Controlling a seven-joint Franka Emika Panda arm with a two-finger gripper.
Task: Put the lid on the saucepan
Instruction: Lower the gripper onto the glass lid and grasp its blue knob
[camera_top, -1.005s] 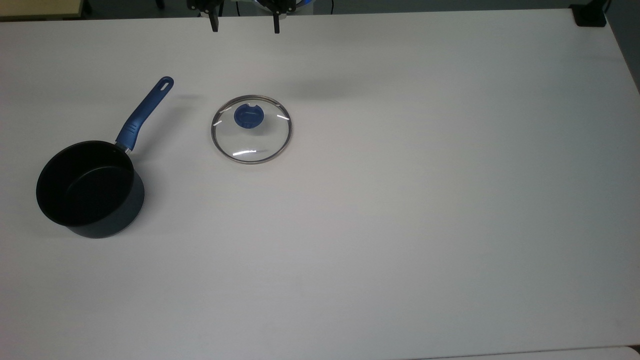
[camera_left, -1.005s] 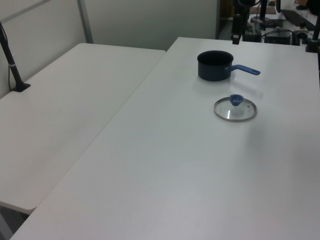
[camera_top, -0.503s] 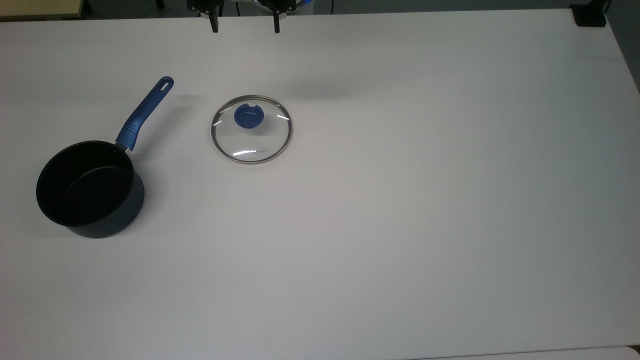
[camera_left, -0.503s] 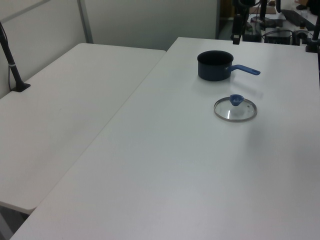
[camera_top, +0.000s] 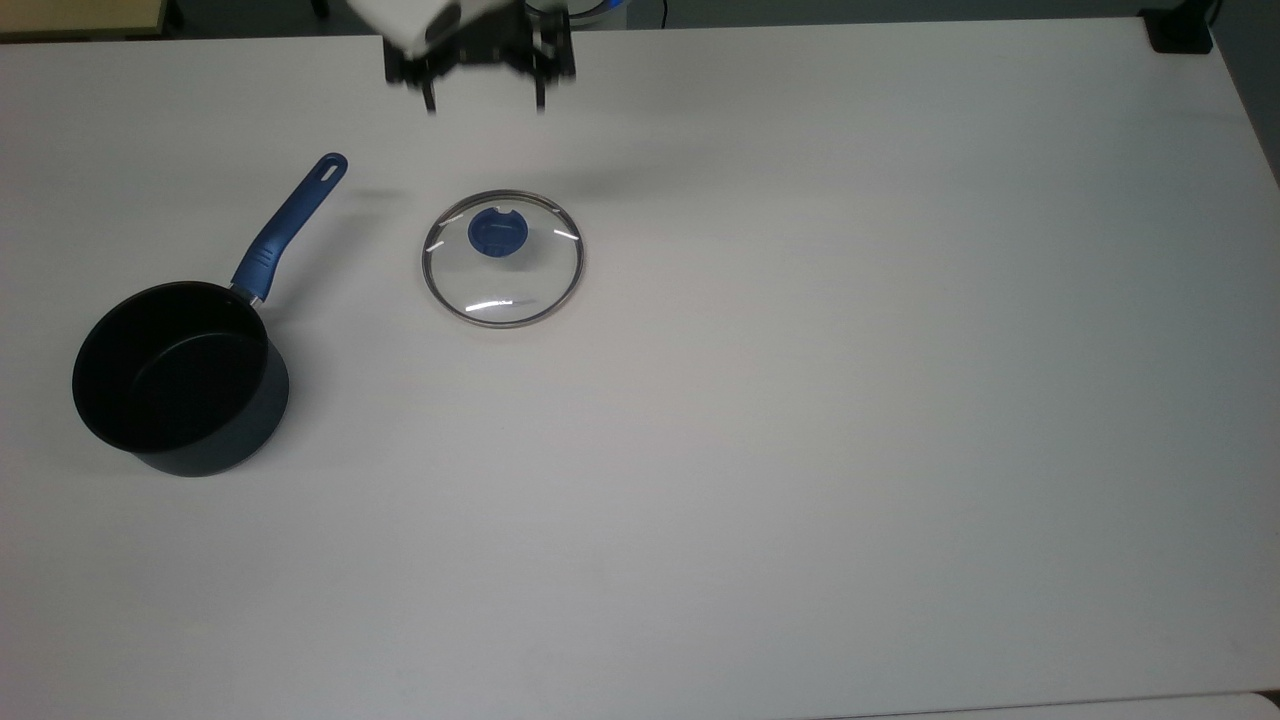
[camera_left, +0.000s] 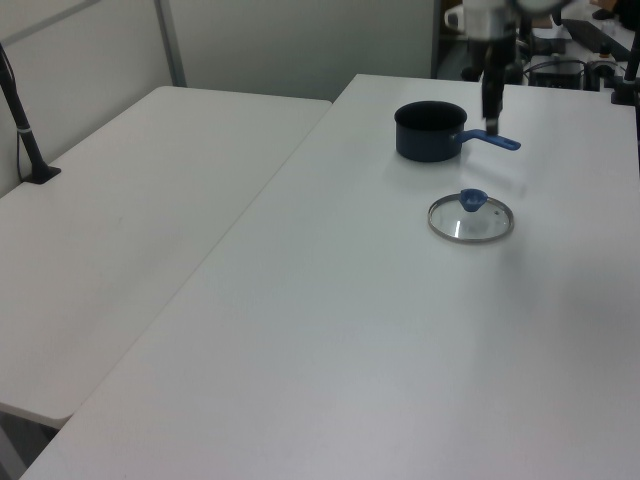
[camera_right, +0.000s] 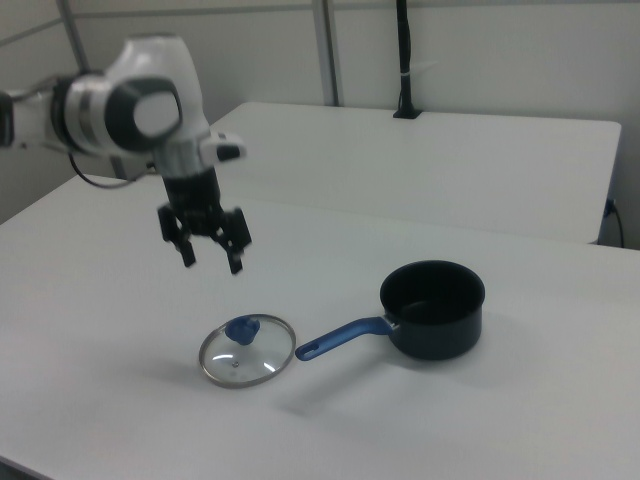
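Your gripper (camera_right: 210, 255) hangs above the table (camera_top: 800, 400), fingers apart and holding nothing. The lid (camera_top: 502, 258) lies flat beside the pan (camera_top: 180, 378), not touching it

Since the earlier pictures the gripper (camera_top: 484, 103) has moved down from the upper edge of the top view toward the frame's centre, so more of the white arm (camera_top: 415, 20) now shows. In the left view the gripper (camera_left: 492, 122) has shifted right and lower.
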